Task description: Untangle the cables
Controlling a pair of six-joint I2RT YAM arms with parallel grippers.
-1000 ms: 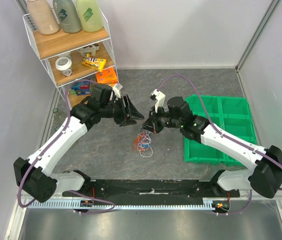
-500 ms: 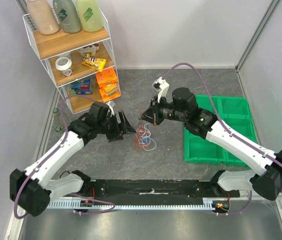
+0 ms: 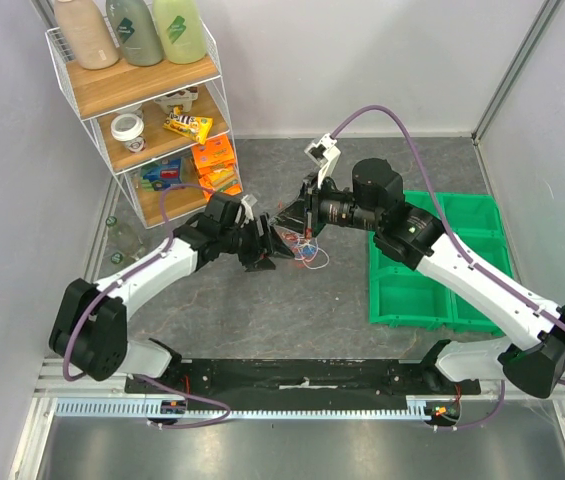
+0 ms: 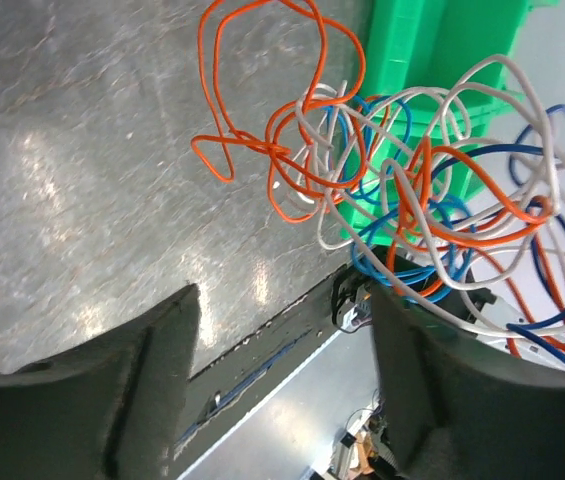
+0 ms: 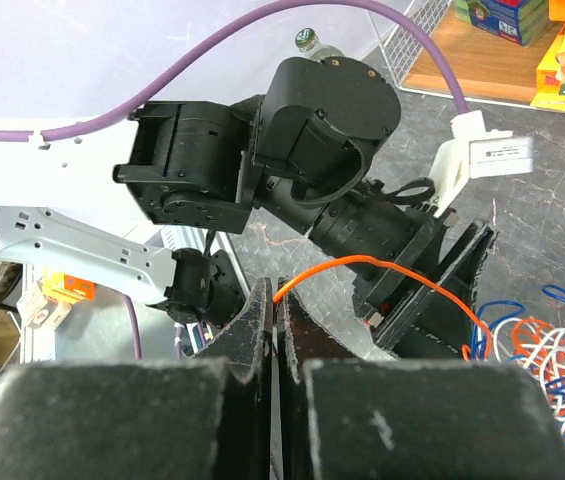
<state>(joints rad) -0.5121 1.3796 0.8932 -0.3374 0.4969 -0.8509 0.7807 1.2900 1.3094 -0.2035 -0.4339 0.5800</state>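
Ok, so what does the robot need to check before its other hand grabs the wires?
1. Is the right gripper shut on one strand? Ok: an orange wire comes out from between its closed fingers.
2. Is the left gripper open and ready? Ok: its jaws stand wide apart.
3. Is a strand sitting between the left jaws? Cannot tell: loops hang by one fingertip, but none is clearly inside.
4. Are the cables pulled apart? Not ok: orange, white and blue loops are knotted together.
5. Are the cables away from the green bin? Ok: in the top view they sit apart from it.
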